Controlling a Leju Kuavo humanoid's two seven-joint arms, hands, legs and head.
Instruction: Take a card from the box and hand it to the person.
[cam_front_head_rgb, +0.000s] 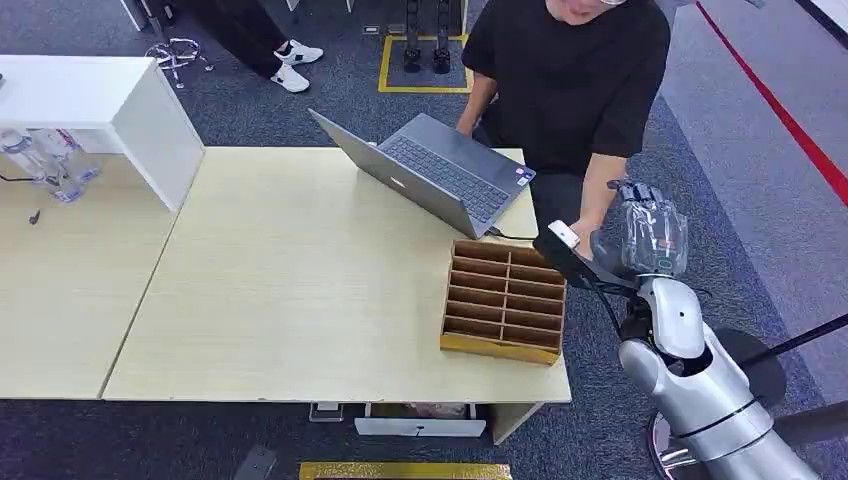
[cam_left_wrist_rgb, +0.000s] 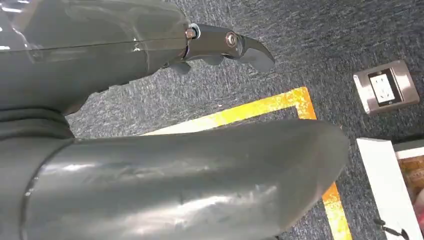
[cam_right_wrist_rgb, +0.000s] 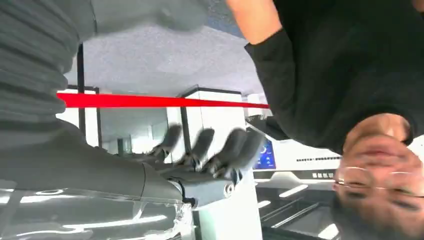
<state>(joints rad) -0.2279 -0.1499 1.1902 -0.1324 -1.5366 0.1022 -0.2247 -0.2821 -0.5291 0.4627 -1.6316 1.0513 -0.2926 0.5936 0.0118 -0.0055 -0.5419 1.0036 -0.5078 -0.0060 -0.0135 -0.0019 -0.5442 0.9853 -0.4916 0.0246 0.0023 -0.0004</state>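
Holding the right hand raised beside the person's forearm, past the table edge. Showing fingers bent and partly curled in the right wrist view, blurred, with nothing between them. Hanging the left hand over the carpet; it is open. Cannot make out the card, neither in the hand nor in the slots of the box, which lies at the table's near corner just beside the raised arm. Judging a card thin, light, stiff and slick: best pinched across its flat faces near one short edge, leaving the far end free for the person.
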